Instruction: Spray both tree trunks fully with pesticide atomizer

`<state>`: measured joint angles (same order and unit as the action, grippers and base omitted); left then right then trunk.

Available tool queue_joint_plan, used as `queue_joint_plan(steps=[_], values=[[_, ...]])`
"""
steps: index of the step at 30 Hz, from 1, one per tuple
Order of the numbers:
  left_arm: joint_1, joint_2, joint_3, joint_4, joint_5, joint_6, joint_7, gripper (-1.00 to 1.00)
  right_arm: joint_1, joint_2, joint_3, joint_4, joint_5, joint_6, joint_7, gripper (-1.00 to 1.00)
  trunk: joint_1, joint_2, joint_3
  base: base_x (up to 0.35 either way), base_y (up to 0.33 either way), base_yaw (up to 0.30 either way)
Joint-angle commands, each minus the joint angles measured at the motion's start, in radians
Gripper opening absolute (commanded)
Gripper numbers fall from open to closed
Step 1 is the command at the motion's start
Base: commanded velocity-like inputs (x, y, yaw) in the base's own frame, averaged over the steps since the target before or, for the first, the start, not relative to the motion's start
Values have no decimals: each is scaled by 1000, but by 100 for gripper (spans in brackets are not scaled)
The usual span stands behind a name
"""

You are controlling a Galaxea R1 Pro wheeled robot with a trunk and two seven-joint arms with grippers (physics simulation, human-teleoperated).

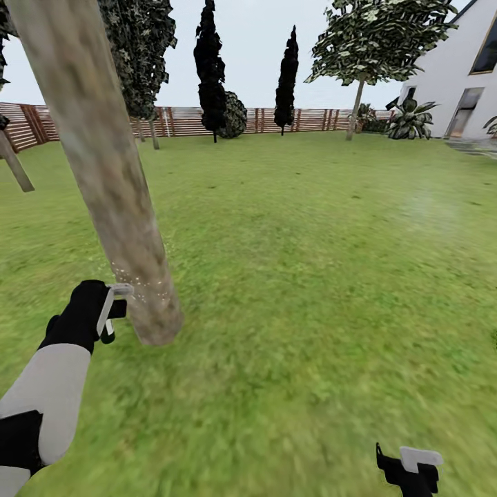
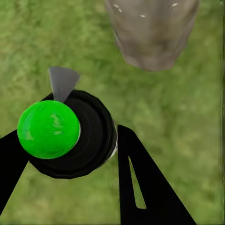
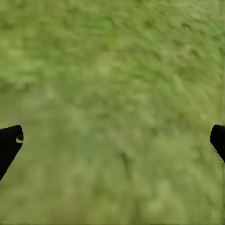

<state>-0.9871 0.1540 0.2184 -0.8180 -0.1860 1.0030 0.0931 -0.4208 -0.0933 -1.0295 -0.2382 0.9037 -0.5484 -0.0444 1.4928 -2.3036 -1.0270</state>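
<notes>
The near tree trunk (image 1: 114,186) is a thick, mottled grey-beige column leaning across the left of the head view; white specks dot it low down. My left gripper (image 1: 102,314) is just beside its base, shut on the pesticide atomizer (image 1: 119,290). In the left wrist view the atomizer (image 2: 70,136) is a round black body with a green top between my black fingers (image 2: 145,187), and its grey spray head (image 2: 62,82) points at the trunk (image 2: 150,33). The second tree (image 1: 357,103) stands far back right. My right gripper (image 1: 413,471) hangs open over bare grass (image 3: 112,93).
Green lawn (image 1: 317,262) spreads all around. A brown slat fence (image 1: 310,119) closes the far edge, with dark conifers (image 1: 210,69) before it. A white house (image 1: 459,76) and leafy plants (image 1: 411,119) stand at the back right. Another slanted trunk (image 1: 15,166) shows at the left edge.
</notes>
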Motion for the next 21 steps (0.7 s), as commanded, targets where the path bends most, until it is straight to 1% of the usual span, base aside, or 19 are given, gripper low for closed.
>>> queue_joint_plan(steps=[1,10,21], values=[[-1,-1,1,-1,-3,5,0,-100,-1,0,-6,2,11,-4,-5,100,0,0,-1,23,-268,2],[-1,-2,-1,-1,-4,4,0,-100,-1,0,-6,2,11,-4,-5,100,0,0,-1,7,-274,0],[-1,-2,1,-1,-4,3,0,-100,-1,0,-6,3,12,-4,-4,100,0,0,-1,121,-265,0]])
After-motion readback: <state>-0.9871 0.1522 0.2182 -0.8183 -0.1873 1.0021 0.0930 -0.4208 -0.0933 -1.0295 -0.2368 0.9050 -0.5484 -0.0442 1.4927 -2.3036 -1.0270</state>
